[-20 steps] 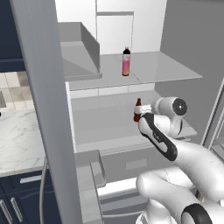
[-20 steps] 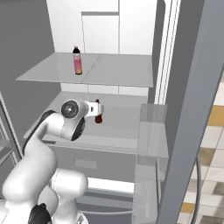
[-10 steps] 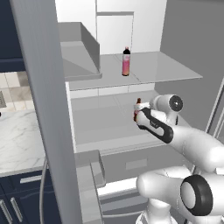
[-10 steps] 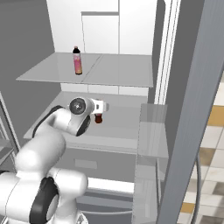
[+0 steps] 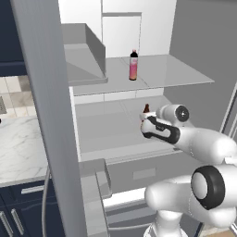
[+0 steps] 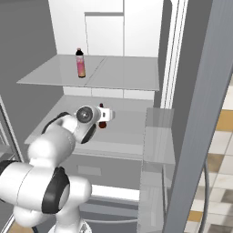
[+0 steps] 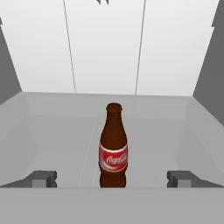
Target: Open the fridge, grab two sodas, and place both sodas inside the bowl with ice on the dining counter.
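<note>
Brown soda bottle (image 7: 113, 146) w/ red label stands upright on lower fridge shelf (image 7: 65, 144), roughly mid-shelf, white back wall of the fridge (image 5: 120, 32) behind it. Dark cap/neck up, label facing hand cam. In hand view it sits centered between the two fingertips (image 7: 41, 178), nearer than far wall, not touching either tip.

Gripper (image 7: 112, 179) spread wide, jaws well apart on both sides of the bottle, nothing pinched. Gap visible each side of the glass. In left base view the gripper (image 5: 147, 121) is right at the bottle (image 5: 146, 109), only the bottle's neck showing above the hand. In right base view the bottle (image 6: 103, 123) pokes out just past the gripper (image 6: 107, 115), on the same lower shelf (image 6: 123, 132).

Pink soda bottle (image 5: 133, 65) w/ dark cap upright on upper shelf (image 5: 176, 74), one level above, left of center, well apart from the arm. Same bottle in right base view (image 6: 80, 63), near shelf's left half, untouched.

Fridge open: grey door (image 5: 46, 115) swung out on left side of left base view, door bins (image 5: 95, 178) on it near the bottom. Other door edge (image 6: 200, 118) runs down right side of right base view, clear bin (image 6: 157, 136) on it.

Marble counter top (image 5: 18, 150) w/ navy base shows far left beyond the door. Tan/white floor tiles (image 6: 220, 154) at right.
</note>
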